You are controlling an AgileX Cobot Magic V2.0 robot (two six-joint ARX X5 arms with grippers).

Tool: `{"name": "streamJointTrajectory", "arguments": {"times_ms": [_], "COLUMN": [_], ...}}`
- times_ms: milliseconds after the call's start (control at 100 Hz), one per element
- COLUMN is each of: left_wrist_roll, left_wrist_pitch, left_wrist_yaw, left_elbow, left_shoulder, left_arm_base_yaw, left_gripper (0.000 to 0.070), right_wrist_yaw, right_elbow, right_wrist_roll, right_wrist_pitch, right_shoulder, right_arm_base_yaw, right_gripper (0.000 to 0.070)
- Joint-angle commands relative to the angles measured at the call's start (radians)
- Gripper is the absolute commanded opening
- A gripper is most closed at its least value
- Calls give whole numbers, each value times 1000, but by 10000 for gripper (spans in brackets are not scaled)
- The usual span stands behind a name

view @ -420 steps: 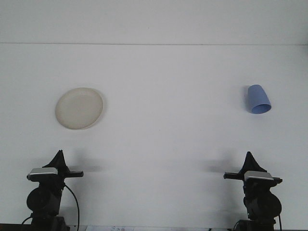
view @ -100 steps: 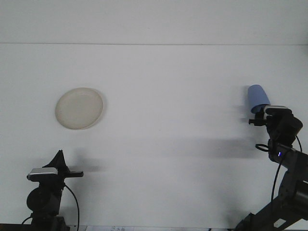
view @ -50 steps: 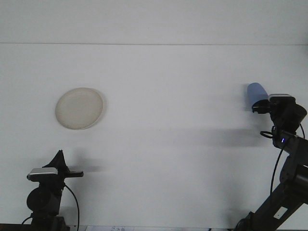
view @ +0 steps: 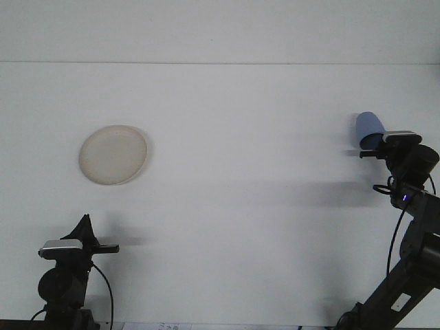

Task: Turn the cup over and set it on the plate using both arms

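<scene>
Front view: right tool at the blue cup, left arm parked

Front view shows a pale white surface reaching back to a plain wall. On the far right, the right arm rises from the bottom corner, its black links and cable climbing to a camera housing near the edge of the frame. The right tool sits right against the lower part of the blue cup, covering the cup's near end. From this angle the fingers merge with the dark wrist, so I cannot tell whether they are apart, together, or clamped on the cup. The cup's rounded blue body shows above and to the left of the tool, tilted rather than standing square.

Well apart from it, on the left half of the surface, lies the cream plate, round and flat, with nothing on it.

The left tool is at the bottom left, low and near the front edge, pointing up as a dark tapered tip above a grey housing. Whether it is apart or together cannot be told here. It is well clear of the plate.
</scene>
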Motion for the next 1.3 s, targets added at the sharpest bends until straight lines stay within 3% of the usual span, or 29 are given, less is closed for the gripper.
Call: {"name": "streamJointTrajectory", "arguments": {"times_ms": [0,400,750,1000,1290], "left_wrist_roll": [-2,-2,-2,-2,-2], "left_wrist_pitch": [11,11,11,11,11], "left_wrist_yaw": [-2,-2,-2,-2,-2], "left_elbow": [-19,-19,-19,-19,-19], "left_shoulder": [-2,-1,-1,-2,-1], "left_arm_base_yaw": [0,0,0,0,0], "left_gripper": [15,15,15,15,15], "right_wrist_yaw": [-7,31,60,267,296], "right_elbow": [17,17,67,223,316], "right_wrist_roll": [61,292,278,241,236], "right_wrist_pitch": [-15,-509,-1168,-1528,-1711], "right_shoulder": [-18,-398,-728,-645,-455], "right_arm_base_yaw": [-5,125,571,985,1239], "right_gripper": [0,0,0,0,0]}}
